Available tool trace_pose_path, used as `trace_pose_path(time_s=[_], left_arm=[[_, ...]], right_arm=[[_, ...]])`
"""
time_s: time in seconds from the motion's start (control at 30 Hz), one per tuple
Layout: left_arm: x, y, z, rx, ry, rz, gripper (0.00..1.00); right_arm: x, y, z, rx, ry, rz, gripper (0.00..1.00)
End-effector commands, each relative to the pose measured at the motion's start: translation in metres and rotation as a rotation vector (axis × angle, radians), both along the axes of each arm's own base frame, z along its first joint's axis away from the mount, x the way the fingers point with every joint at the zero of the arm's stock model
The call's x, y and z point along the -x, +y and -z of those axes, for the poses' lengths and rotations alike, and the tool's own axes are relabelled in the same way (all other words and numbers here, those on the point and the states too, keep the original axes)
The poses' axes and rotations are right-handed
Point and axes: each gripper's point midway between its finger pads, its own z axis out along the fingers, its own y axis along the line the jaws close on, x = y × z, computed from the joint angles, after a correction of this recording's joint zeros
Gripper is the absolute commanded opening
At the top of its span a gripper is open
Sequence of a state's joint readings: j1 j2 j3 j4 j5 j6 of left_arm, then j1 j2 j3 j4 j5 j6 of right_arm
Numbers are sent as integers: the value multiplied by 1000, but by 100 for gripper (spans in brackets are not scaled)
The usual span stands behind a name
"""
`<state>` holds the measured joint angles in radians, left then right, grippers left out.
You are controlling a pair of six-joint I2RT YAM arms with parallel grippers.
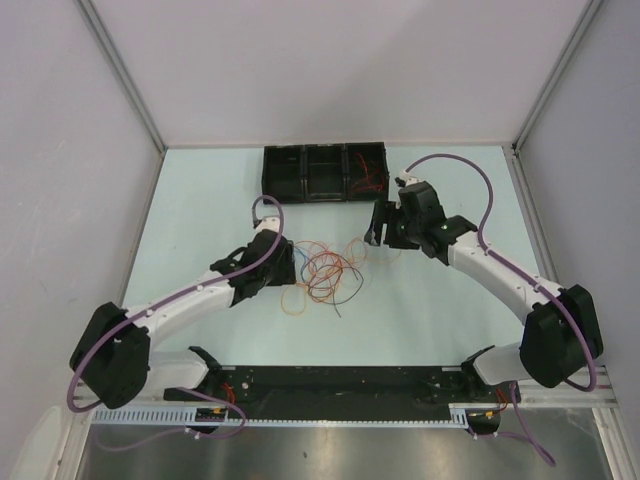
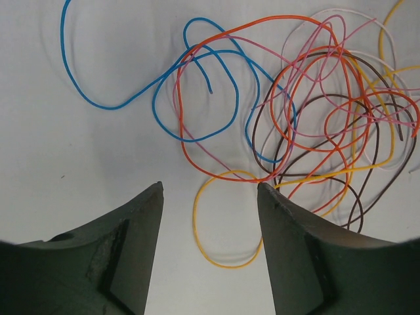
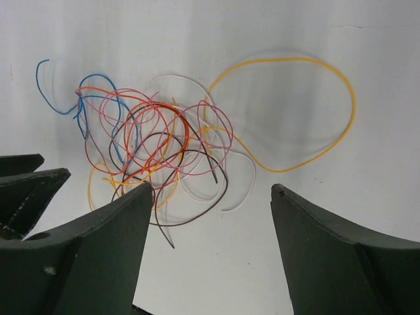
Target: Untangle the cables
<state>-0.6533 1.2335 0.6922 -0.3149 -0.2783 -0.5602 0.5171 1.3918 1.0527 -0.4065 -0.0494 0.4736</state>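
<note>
The cables (image 1: 325, 272) lie in a loose tangle of red, orange-yellow, blue, pink, white and brown wires on the pale table between my two grippers. My left gripper (image 1: 285, 265) is open and empty just left of the tangle. In the left wrist view (image 2: 210, 187) a small yellow loop (image 2: 194, 216) lies on the table between its jaws, with a blue cable (image 2: 117, 107) curling off to the left. My right gripper (image 1: 378, 235) is open and empty at the tangle's far right. In its wrist view (image 3: 211, 188) the tangle (image 3: 161, 134) lies ahead, with a big yellow loop (image 3: 289, 59) spread right.
A black tray (image 1: 325, 172) with three compartments stands at the back of the table; thin red wires (image 1: 372, 180) lie in its right compartment. The left gripper's fingers (image 3: 26, 180) show at the left edge of the right wrist view.
</note>
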Motion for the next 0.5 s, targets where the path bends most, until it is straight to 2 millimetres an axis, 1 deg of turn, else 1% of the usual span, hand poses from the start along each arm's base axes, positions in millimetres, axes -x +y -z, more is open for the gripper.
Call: trace_pose_path(time_s=[0.0,0.03,0.1,0.17,0.2,0.23,0.33,0.37,0.43,0.47], left_arm=[[-28,-17,-20,34,-90,-13,62],[-29,-18,-14,19,-78,-8,61],[-34,-20,-11,2,-77,2,56],[-36,-19,-1,-34,-60,6,55],[-40,-21,-1,-35,-69,8,55],[-41,-21,4,-47,-61,10,54],[-49,-22,6,-72,-69,10,54],[-51,-21,12,-93,-55,9,54],[-55,-20,15,-117,-54,0,52],[-57,-19,21,-134,-42,0,50]], right_arm=[[-7,11,-21,-63,-64,-12,77],[-6,12,-19,-62,-61,-15,77],[-6,11,-19,-59,-58,-16,77],[-4,11,-17,-53,-54,-18,77],[-3,12,-17,-52,-56,-23,77],[-3,11,-16,-49,-53,-23,77],[-1,11,-13,-47,-47,-24,77],[0,10,-12,-46,-44,-24,77],[1,10,-11,-44,-41,-24,77],[1,10,-11,-43,-42,-25,77]])
